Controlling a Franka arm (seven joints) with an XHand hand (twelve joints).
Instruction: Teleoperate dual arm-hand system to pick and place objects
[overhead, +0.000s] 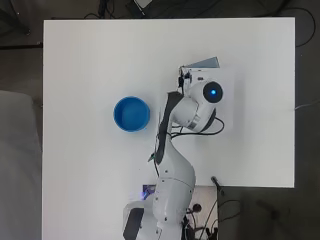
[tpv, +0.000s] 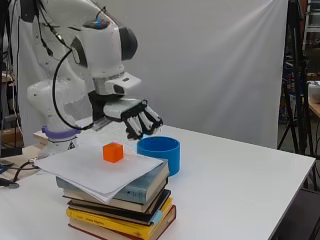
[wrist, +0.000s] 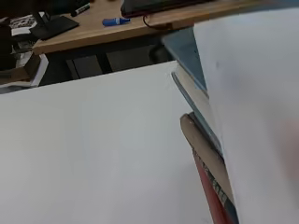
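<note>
A small orange cube (tpv: 113, 152) rests on a white sheet of paper (tpv: 95, 170) that lies on top of a stack of books (tpv: 127, 205). The hand (tpv: 132, 116) hovers just above the cube, slightly toward the bowl's side. Its fingers hang down relaxed, apart from the cube, with nothing between them. A blue bowl (tpv: 160, 152) stands on the table right behind the stack, and in the overhead view this bowl (overhead: 131, 114) sits left of the arm. The arm hides the cube and hand from overhead. The wrist view shows the paper (wrist: 252, 93) and the book spines (wrist: 208, 154).
The white table (overhead: 90, 65) reaches far beyond the stack on the left and at the back. One grey book corner (overhead: 206, 63) sticks out past the arm. Cables lie by the arm's base (tpv: 10, 175).
</note>
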